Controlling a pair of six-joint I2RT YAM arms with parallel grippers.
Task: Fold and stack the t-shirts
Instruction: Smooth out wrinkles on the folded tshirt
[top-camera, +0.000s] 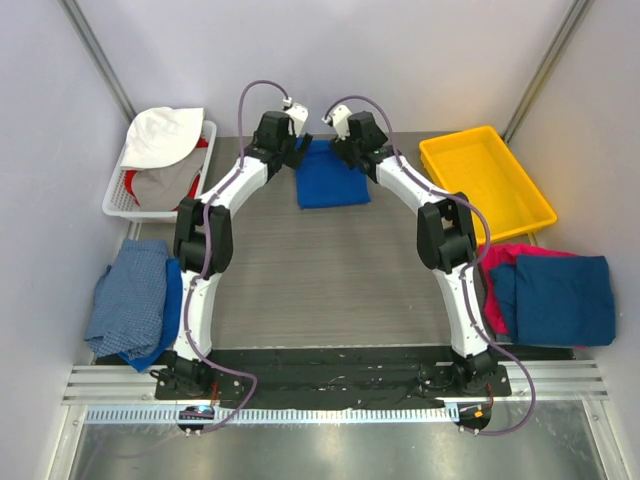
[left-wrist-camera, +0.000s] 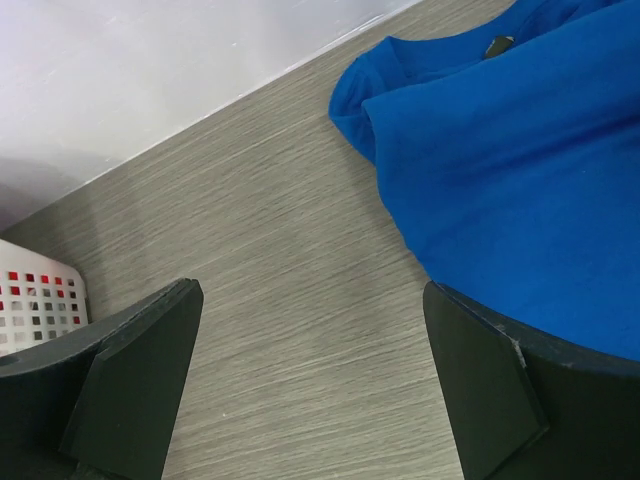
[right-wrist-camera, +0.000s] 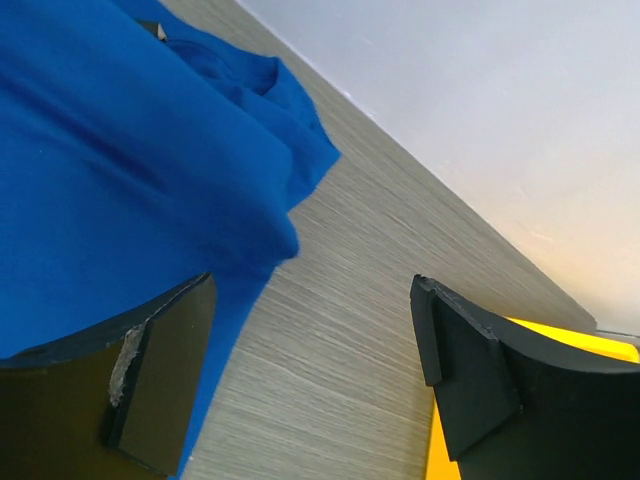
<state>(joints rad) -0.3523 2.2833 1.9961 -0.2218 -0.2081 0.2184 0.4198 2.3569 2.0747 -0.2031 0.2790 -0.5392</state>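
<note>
While left pincer (left-wrist-camera: 315, 370), right pincer (right-wrist-camera: 315, 365) gape — blue t-shirt (top-camera: 332, 180) between them.

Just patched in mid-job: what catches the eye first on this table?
A folded royal blue t-shirt lies at far centre, with the left gripper and right gripper open at its two sides. A bright yellow bin sits far right, and blue and pink shirts are stacked at the near right edge.

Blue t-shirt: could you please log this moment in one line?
blue t-shirt: folded, on table | left pincer: open | right pincer: open
</note>
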